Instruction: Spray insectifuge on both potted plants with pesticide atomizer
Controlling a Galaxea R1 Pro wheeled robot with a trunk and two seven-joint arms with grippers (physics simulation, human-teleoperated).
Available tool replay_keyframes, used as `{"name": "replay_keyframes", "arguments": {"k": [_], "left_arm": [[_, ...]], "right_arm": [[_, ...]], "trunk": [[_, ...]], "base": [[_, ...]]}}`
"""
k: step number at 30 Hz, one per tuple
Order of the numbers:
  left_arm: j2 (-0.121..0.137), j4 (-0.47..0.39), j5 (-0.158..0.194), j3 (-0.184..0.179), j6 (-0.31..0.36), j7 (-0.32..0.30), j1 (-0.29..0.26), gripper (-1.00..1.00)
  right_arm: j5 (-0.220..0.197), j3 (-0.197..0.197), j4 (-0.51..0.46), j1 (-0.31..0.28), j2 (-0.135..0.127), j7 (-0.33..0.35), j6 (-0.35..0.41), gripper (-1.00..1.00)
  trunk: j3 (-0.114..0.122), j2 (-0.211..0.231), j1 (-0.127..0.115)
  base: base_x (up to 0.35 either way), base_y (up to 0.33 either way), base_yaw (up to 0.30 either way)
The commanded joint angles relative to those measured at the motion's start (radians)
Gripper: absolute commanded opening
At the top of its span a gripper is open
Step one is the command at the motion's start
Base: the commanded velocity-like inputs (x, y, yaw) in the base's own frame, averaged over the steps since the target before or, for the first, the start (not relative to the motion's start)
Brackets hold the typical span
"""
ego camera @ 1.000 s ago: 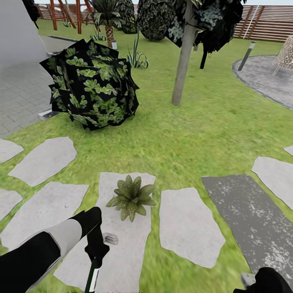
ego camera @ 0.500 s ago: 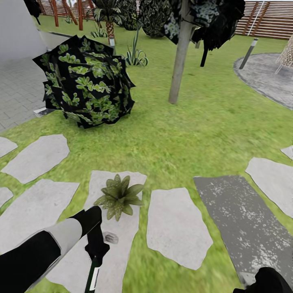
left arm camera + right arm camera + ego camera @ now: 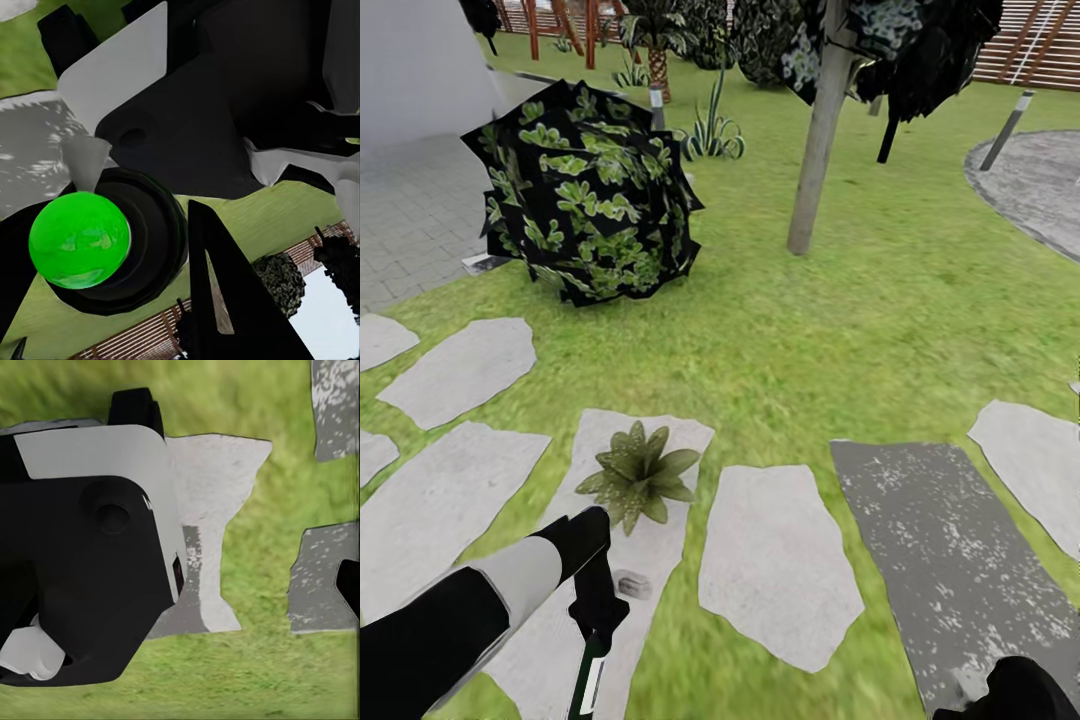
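The black left gripper [image 3: 597, 610] is clamped on the bright green pesticide atomizer [image 3: 588, 682], beside a small olive-green leafy rosette [image 3: 637, 476] on a pale stepping stone [image 3: 655, 435]; the right gripper's grip I cannot tell.

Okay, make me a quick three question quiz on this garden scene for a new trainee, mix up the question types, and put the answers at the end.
1. True or false: the potted plant sits on a pale stepping stone.
2. Multiple choice: what does the left pincer hold? A) a trowel B) the pesticide atomizer C) nothing
3. Fill in: behind the potted plant, on the lawn, stands a big dark round ____.

Key: 1 true; 2 B; 3 bush.
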Motion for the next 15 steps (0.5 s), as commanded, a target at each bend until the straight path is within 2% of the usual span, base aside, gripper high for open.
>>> {"name": "replay_keyframes", "arguments": {"k": [1,5,15], "left_arm": [[0.0,-0.001,-0.01,0.003,0.005,-0.009,0.0,-1.0],[0.0,-0.001,-0.01,0.003,0.005,-0.009,-0.001,-1.0],[0.0,-0.001,-0.01,0.003,0.005,-0.009,-0.001,-1.0]], "right_arm": [[0.009,-0.001,0.0,-0.001,0.0,0.01,0.002,1.0],[0.008,-0.002,0.0,-0.001,-0.003,0.012,0.002,1.0],[0.008,-0.001,0.0,-0.001,-0.005,0.011,0.002,1.0]], "trunk": [[-0.001,0.0,0.0],[-0.002,0.0,0.0],[-0.013,0.0,0.0]], "base": [[0.0,-0.306,0.002],[0.0,-0.303,0.063],[0.0,-0.3,0.184]]}}
